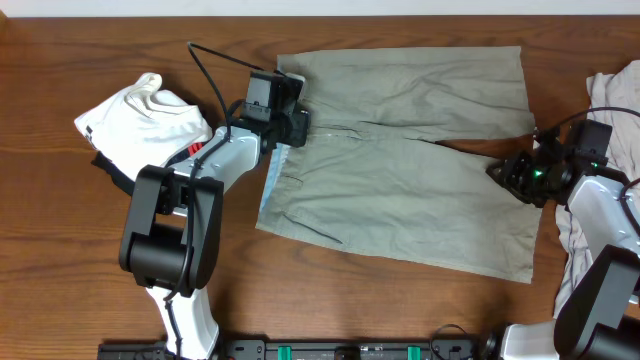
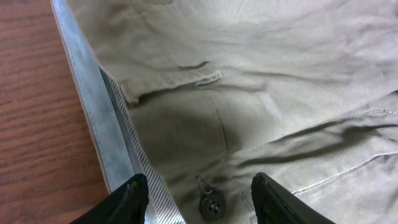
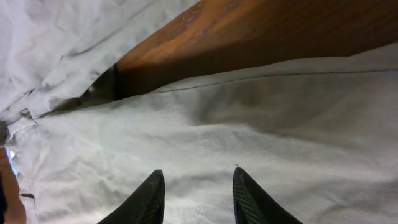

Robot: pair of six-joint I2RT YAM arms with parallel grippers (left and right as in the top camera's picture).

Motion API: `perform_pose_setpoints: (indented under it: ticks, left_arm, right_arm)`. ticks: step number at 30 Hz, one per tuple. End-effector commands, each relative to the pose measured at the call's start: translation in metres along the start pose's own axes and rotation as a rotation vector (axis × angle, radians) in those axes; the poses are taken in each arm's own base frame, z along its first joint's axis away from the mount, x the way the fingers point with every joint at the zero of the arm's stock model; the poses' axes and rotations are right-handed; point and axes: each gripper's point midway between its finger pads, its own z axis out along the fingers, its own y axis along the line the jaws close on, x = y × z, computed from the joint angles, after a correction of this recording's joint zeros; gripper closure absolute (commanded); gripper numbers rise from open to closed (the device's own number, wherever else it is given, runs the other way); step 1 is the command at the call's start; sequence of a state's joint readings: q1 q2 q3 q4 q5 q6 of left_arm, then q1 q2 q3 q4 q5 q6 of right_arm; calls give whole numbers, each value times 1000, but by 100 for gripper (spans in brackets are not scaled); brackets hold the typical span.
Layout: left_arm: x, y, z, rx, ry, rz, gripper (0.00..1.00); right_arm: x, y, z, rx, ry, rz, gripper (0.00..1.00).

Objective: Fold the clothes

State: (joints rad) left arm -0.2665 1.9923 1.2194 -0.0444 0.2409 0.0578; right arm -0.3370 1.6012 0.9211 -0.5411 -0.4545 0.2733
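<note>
Grey-green khaki shorts (image 1: 400, 170) lie spread flat across the middle of the table, waistband to the left and legs to the right. Their pale blue inner waistband (image 2: 102, 134) shows along the left edge. My left gripper (image 1: 299, 124) sits low over the waistband, open, its fingers straddling the front button (image 2: 212, 204) and the khaki cloth (image 2: 261, 81). My right gripper (image 1: 500, 170) rests at the inner leg hems on the right, open, with flat cloth (image 3: 261, 124) between its fingers (image 3: 152, 193).
A white garment (image 1: 145, 115) is heaped at the left, with black-and-red cloth (image 1: 112, 170) under it. Off-white clothes (image 1: 615, 90) lie at the right edge, beside the right arm. Bare wooden table (image 1: 80, 260) surrounds the shorts.
</note>
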Motion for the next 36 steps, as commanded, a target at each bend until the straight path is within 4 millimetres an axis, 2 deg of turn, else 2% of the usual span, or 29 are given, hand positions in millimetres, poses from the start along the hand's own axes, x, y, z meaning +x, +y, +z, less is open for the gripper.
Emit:
perform_pose_setpoints:
  ticks: [1,7,11,12,13,17,23,27,31,36]
  left_arm:
    - [10,2,10,8,26,13,46]
    - [5,2,11,8,5,17,58]
    - [3,2,10,8,-2,19,81]
    - [3,2,10,8,-4,19,91]
    - [1,1,8,8,-8,20,94]
    - [-9,-1,-1,7,-36,25,94]
    - [-27,0,-28,-25,-75,32,94]
    - [-19,1,-36,-38,-32,55,94]
    - [0,10,-36,-91,44,70,94]
    - [10,31,-39,-208,93,102,94]
  right_arm:
    - [-3,5,-2,0,-11,-33,66]
    - [-1,3,-2,8,0,-27,67]
    - [0,1,-2,21,1,-24,67]
    - [0,1,-2,23,1,-24,66]
    - [0,0,-2,26,0,-25,67]
    - [-1,-2,-2,37,-4,-25,66]
    - [-3,-7,-3,68,-13,-25,65]
    - [-3,-9,-3,80,-16,-24,65]
    - [-2,-9,-3,81,-13,-23,65]
    - [-2,-16,-3,120,-16,-19,65]
